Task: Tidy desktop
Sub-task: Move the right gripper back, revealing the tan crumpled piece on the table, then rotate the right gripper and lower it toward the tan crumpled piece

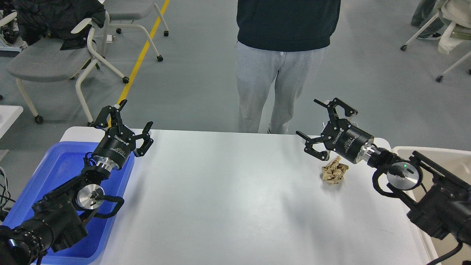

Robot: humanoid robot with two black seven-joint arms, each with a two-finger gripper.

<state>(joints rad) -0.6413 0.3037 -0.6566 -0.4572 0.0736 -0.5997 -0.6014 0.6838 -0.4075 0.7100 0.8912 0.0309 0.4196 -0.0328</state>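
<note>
The white desk fills the centre and lower frame. My left end effector hangs at the left, above the far edge of the blue tub, fingers spread wide, empty. My right end effector hangs at the right, fingers also wide apart, empty. A crumpled brown paper ball lies on the desk just below it. A beige tub sits at the right edge.

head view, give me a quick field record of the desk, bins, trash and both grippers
desktop: white desktop, bare apart from one item
trash: crumpled brown paper ball, right side, lying free
left bin: blue tub, under the left arm
right bin: beige tub, at the right edge
left gripper: jaws open, empty
right gripper: jaws open, just beyond the ball
bystander: person behind the far edge
</note>
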